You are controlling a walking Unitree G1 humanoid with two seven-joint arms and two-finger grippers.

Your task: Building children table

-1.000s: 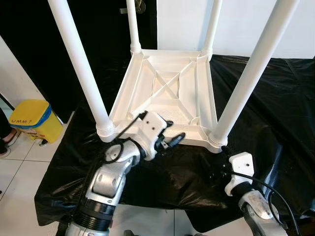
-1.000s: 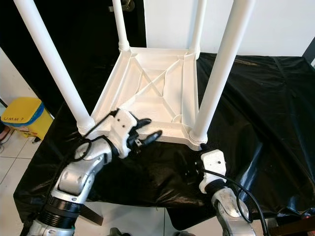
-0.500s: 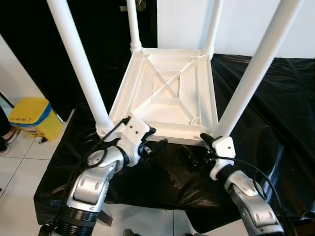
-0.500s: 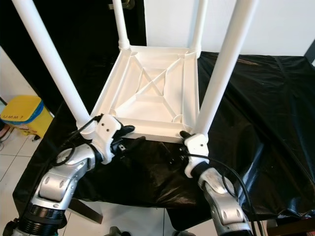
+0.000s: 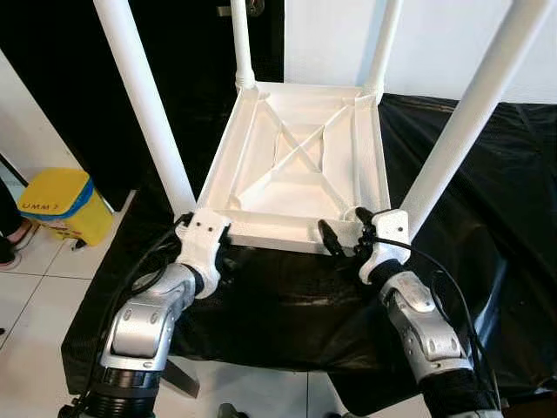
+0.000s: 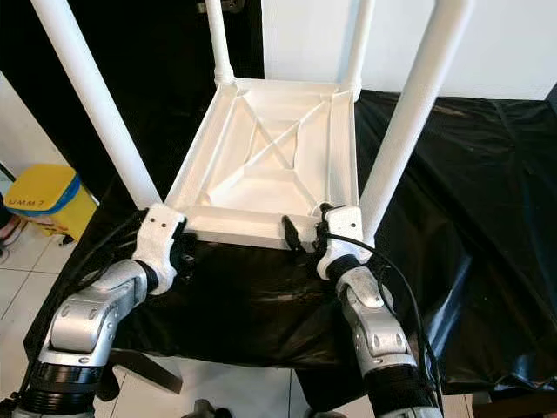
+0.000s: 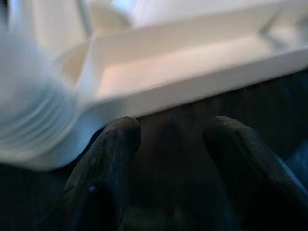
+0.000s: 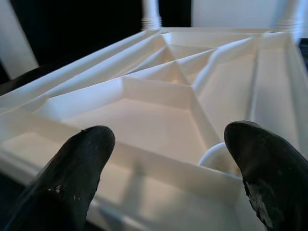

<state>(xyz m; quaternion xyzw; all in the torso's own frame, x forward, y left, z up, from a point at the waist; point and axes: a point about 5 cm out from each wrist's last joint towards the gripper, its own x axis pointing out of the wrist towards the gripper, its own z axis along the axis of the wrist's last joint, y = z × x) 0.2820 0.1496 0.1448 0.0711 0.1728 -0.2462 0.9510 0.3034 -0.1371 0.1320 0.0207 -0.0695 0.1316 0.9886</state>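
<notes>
1. The white children's table (image 5: 300, 165) lies upside down on the black-draped counter (image 5: 487, 209), all four legs (image 5: 144, 104) standing up, so I'd say it's at the lift-and-flip stage.
2. The left claw (image 7: 168, 139) sits spread at the near left corner, below the rim; the right claw (image 5: 341, 233) is spread wide at the near edge by the right leg, holding nothing.
3. Next, the right claw needs a firm pinch on that rim.
4. A second ago the right arm hung back low; now both have moved up to the corners.

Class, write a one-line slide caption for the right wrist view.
Open right gripper at the near edge of the upturned white table, its ribbed underside ahead.
</notes>
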